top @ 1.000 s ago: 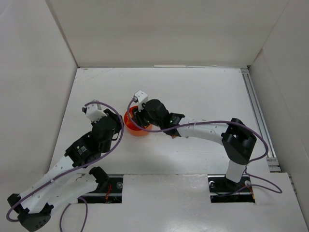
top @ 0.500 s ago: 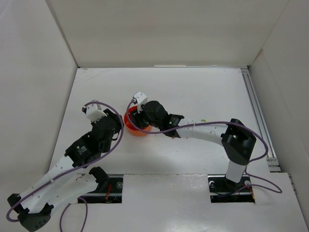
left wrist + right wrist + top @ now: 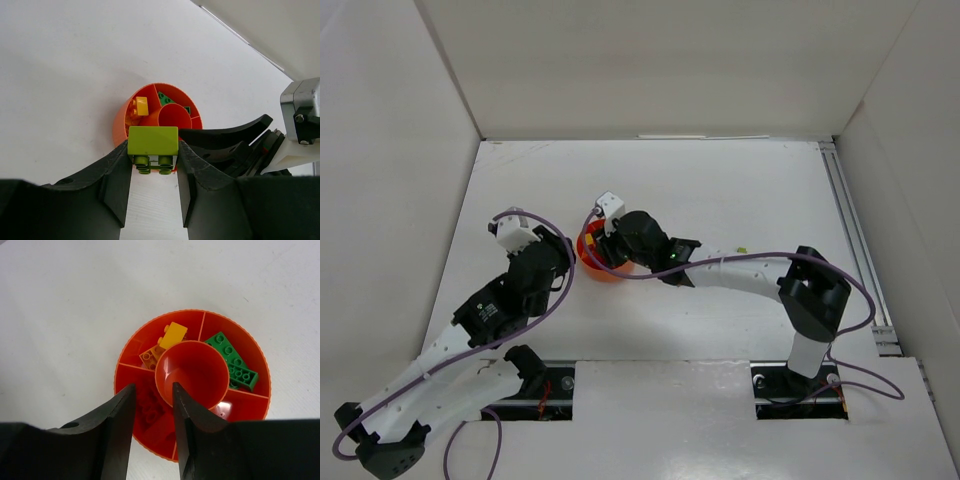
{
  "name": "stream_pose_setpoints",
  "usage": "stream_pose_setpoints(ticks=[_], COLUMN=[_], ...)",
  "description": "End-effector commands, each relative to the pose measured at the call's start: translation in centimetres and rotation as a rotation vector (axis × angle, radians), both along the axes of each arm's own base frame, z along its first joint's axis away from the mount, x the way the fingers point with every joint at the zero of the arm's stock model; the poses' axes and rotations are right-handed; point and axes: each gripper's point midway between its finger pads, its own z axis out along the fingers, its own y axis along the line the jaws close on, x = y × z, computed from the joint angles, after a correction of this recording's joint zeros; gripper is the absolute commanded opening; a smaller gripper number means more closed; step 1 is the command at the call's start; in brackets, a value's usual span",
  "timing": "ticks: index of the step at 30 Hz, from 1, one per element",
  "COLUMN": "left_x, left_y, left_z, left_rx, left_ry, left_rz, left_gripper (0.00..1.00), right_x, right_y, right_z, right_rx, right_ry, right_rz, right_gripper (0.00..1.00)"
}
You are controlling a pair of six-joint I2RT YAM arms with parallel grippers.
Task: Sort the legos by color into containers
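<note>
Left tool's [image 3: 153,150] brick [image 3: 153,141], seemingly beside bowl [image 3: 120,125]

The top camera looks steeply down from high and far back on the near side of the bowl [image 3: 592,264], while both wrist cameras look down closely on that same bowl, the right directly above, the left slightly farther back.

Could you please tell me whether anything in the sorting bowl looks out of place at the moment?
Yes: in the right wrist view, a yellow brick shares one compartment of the red bowl with an orange brick, so two colours are mixed there. The green bricks have a compartment of their own.
</note>
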Motion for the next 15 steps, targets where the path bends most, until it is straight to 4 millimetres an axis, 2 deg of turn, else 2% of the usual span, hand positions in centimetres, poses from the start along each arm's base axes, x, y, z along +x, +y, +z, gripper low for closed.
stream_pose_setpoints(ticks=[1, 3, 5, 7, 11, 15], left_x=[0.1, 0.1, 0.1, 0.2, 0.2, 0.6], left_y=[0.1, 0.0, 0.0, -0.2, -1.1, -2.8], left_z=[1.1, 1.3, 1.3, 1.4, 1.9, 1.2], left_rx=[-0.028, -0.024, -0.015, -0.025, -0.011, 0.024], left_ry=[-0.029, -0.035, -0.035, -0.038, -0.052, -0.029], left_rz=[0.004, 0.000, -0.003, -0.013, -0.075, -0.149], left_gripper=[0.00, 0.00, 0.00, 0.00, 0.00, 0.00], right_x=[-0.2, -0.2, -0.4, -0.3, -0.5, -0.8], right_y=[-0.3, -0.5, -0.7, -1.4, -3.6, -6.3], right_z=[3.9, 4.9, 7.1, 8.2, 12.1, 12.5], right_rx=[0.066, 0.077, 0.100, 0.110, 0.143, 0.124], right_ry=[-0.073, -0.090, -0.131, -0.146, -0.208, -0.218], right_rz=[-0.004, -0.002, 0.015, -0.007, -0.051, -0.114], right_gripper=[0.41, 0.41, 0.44, 0.45, 0.50, 0.57])
